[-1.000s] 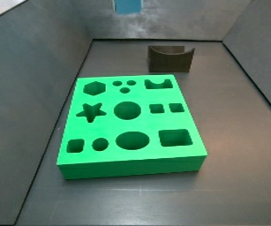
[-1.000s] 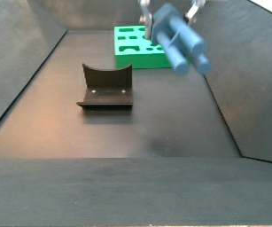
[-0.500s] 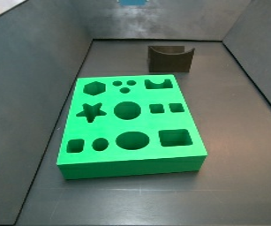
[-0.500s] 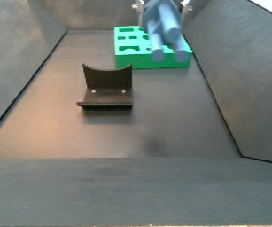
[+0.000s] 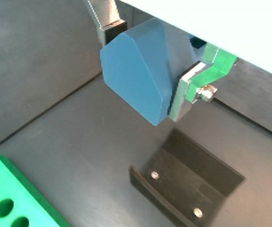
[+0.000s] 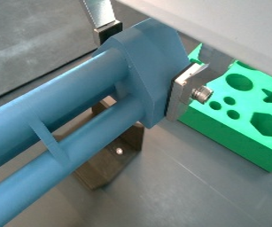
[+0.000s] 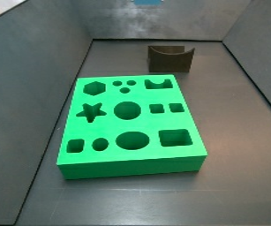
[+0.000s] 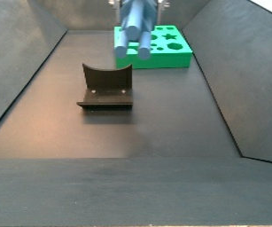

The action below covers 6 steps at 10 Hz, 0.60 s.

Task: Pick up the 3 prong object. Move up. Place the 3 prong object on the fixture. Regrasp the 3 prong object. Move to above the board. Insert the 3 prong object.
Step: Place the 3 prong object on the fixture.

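High above the dark bin floor [image 8: 126, 133], the tool [image 5: 150, 66] pinches the 3 prong object [image 6: 73, 146], a blue piece whose long prongs run lengthwise away from the silver fingers [image 5: 192, 84] clamped on its wider block end. In a side view the 3 prong object [image 8: 135, 27] hangs near the top of the frame, prongs slanting downward. Below the tool stands the fixture [image 8: 104, 86], its curved notch facing up and unoccupied; nothing lies between them. The green board [image 7: 131, 124] sits beyond the fixture, its star, hexagon and round cut-outs unfilled.
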Tool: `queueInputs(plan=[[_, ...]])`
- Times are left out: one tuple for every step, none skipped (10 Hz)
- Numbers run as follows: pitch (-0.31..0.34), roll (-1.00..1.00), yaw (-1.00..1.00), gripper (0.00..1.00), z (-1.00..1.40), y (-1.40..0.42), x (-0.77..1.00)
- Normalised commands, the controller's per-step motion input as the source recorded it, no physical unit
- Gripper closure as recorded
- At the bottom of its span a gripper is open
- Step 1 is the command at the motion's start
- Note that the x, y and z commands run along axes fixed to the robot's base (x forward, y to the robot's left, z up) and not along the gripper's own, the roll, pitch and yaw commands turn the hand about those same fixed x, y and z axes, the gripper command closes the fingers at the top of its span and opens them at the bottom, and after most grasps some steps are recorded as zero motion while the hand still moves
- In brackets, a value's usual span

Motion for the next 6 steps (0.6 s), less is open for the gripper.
queueInputs(plan=[[0.106, -0.13, -0.05, 1.00, 0.03, -0.03, 1.00], [0.111, -0.12, -0.04, 1.00, 0.02, -0.02, 1.00], [0.118, -0.11, -0.03, 1.00, 0.02, -0.01, 1.00], [0.129, -0.11, -0.02, 1.00, 0.02, -0.01, 1.00], [0.140, -0.10, -0.02, 1.00, 0.02, 0.00, 1.00], [0.138, -0.09, -0.01, 1.00, 0.01, 0.00, 0.91]])
